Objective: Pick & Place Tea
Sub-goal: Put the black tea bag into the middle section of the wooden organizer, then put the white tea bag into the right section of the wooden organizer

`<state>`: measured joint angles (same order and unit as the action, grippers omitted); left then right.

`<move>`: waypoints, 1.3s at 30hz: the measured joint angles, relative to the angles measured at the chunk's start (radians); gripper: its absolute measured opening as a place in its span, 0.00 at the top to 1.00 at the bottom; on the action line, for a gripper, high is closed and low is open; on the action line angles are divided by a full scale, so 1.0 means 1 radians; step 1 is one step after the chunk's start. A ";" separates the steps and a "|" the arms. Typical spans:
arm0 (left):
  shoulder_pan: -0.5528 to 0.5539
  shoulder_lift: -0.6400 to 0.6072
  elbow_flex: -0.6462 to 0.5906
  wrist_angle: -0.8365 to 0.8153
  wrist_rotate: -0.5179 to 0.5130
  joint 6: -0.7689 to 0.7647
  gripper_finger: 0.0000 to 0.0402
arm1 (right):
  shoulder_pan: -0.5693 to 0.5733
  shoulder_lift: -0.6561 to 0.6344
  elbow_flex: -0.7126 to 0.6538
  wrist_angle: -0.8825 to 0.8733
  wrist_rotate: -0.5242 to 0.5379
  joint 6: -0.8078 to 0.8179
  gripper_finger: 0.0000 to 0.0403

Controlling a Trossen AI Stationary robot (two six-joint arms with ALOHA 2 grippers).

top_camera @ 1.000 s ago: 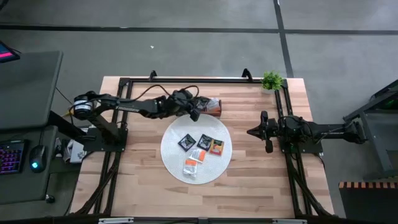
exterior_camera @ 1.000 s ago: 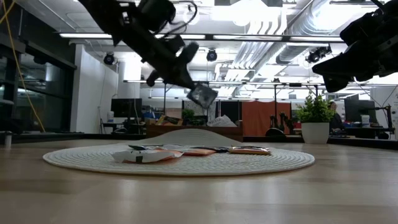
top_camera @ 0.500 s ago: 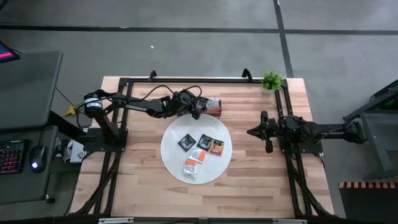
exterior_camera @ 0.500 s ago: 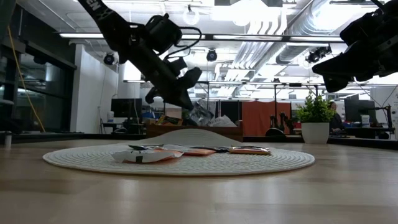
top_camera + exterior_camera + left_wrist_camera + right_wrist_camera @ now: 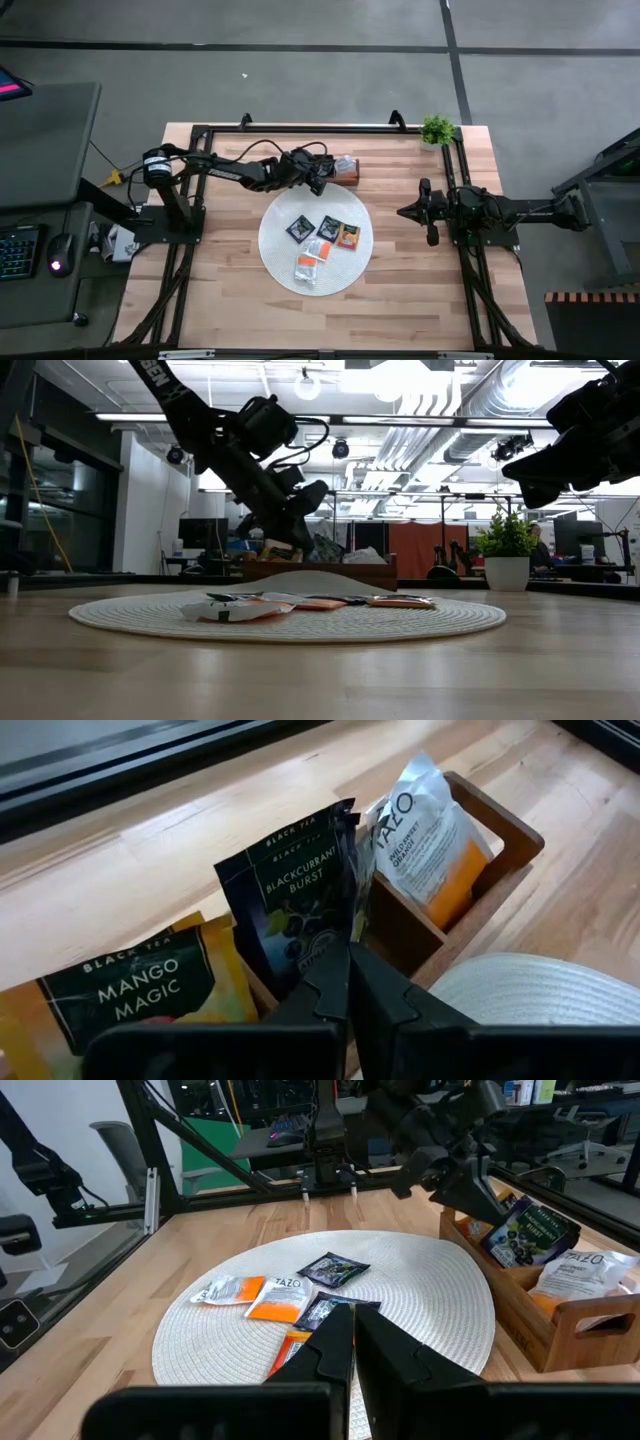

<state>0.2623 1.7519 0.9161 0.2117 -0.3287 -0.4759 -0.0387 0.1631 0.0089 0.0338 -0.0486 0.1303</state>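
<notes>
The left pincer is over the wooden tray at the far edge of the round mat. Its fingers are pressed shut on a black tea bag. The left wrist view shows the most: this bag reads blackcurrant and stands in the tray's middle part, right in front of the pincer. To one side of it is a mango bag, and to the other a white and orange bag. From above, the arm hides most of the tray.

Nearer than the pincer, on the mat, lie more tea bags: two black ones, an orange one and a pale pair. The low view shows them flat.

The right pincer hangs shut with nothing in it, well apart from the mat. A small plant stands at the surface's far corner.
</notes>
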 joint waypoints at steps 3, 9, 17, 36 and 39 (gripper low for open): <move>0.000 0.000 0.000 -0.006 -0.003 0.008 0.99 | 0.000 0.000 0.000 0.000 0.000 0.000 0.97; -0.001 0.000 0.000 -0.018 -0.003 0.009 0.89 | 0.000 0.000 0.000 0.000 0.000 0.000 0.97; -0.001 0.000 0.000 -0.020 -0.005 0.052 0.62 | 0.000 0.000 0.000 0.000 0.000 0.000 0.97; -0.038 -0.186 0.001 -0.150 -0.054 0.105 0.41 | 0.000 0.000 0.000 0.000 0.000 0.000 0.97; -0.058 -0.244 0.000 -0.214 -0.060 0.086 0.41 | 0.000 0.000 0.000 0.000 0.000 0.000 0.97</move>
<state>0.2040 1.5083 0.9159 -0.0025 -0.3888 -0.3899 -0.0387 0.1635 0.0087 0.0338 -0.0486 0.1305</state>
